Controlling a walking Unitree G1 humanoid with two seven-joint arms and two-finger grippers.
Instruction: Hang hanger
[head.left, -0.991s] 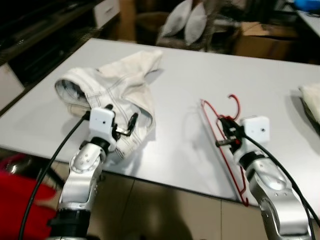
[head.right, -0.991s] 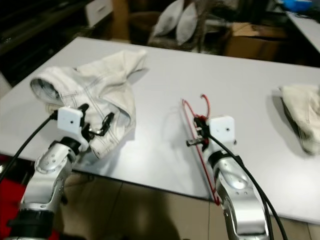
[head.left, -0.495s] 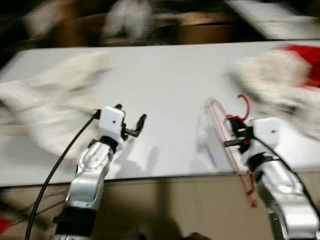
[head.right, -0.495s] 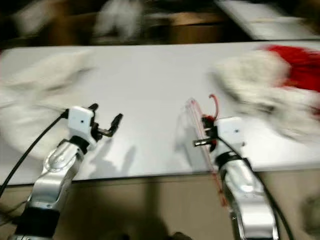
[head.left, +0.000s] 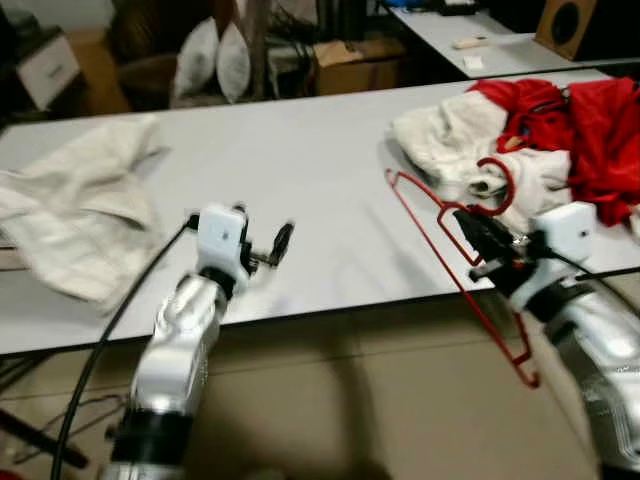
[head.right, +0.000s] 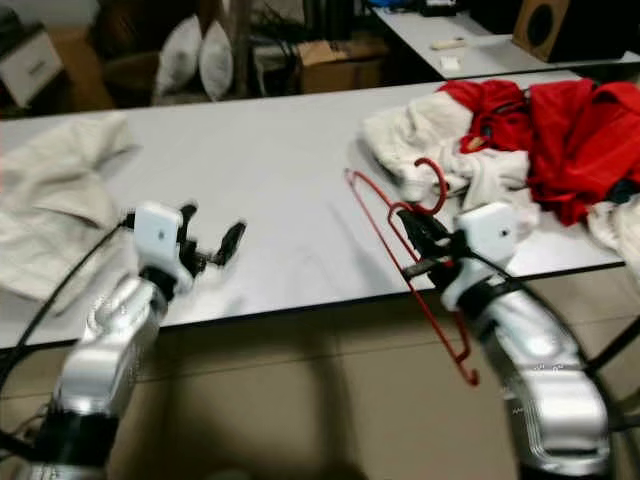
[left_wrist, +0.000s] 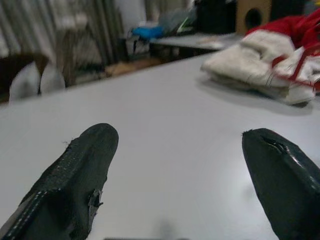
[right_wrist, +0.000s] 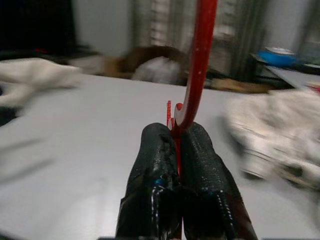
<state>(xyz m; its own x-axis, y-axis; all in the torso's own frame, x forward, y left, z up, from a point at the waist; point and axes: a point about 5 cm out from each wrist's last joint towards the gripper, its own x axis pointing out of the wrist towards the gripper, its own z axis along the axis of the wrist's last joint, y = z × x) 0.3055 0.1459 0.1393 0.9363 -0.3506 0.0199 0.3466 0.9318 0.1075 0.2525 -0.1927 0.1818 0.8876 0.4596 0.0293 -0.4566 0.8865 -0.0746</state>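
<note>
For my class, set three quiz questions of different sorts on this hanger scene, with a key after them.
1. True or false: the right gripper is shut on the red hanger.
2. What is the left gripper doing? A) holding cloth B) open above the white table C) gripping the hanger
3. Fill in: the red garment lies on the table on the robot's ____ side.

Key: 1 true; 2 B; 3 right.
</note>
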